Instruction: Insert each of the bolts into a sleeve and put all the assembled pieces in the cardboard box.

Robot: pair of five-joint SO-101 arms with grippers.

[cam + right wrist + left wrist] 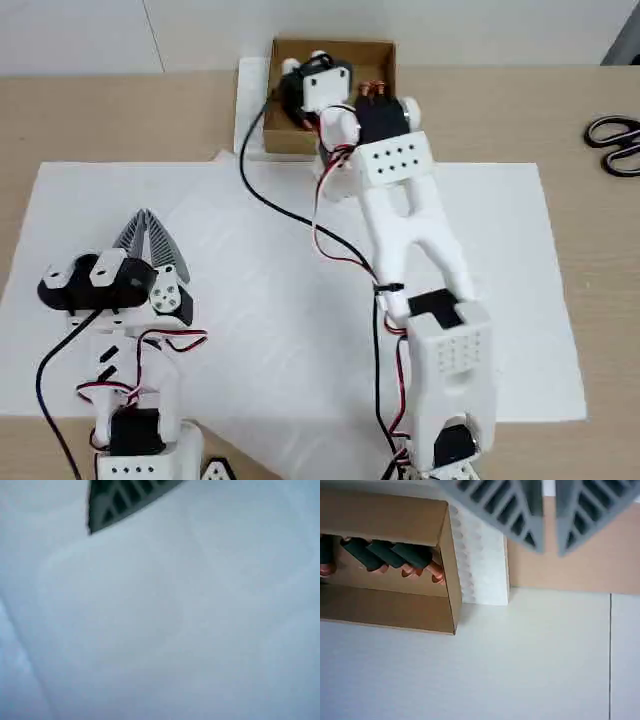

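The cardboard box (335, 45) stands at the table's far edge. In the left wrist view the box (380, 515) holds several dark sleeves with copper bolt ends (395, 555) lying side by side; copper ends (375, 90) also show from above. My left arm's wrist (315, 90) hangs over the box, covering its own gripper there. The left gripper (550, 550) is shut with nothing in it; just a thin slit shows between its grey ribbed fingers. My right gripper (145, 214) rests low over the white paper, shut and empty. One of its fingers (125, 500) shows close above the paper.
White paper (270, 300) covers most of the table. A white foam piece (252, 105) lies against the box, and the same foam piece (482, 555) meets the box's corner. Scissors (615, 140) lie at the table's far side edge. A black cable (262, 195) trails across the paper.
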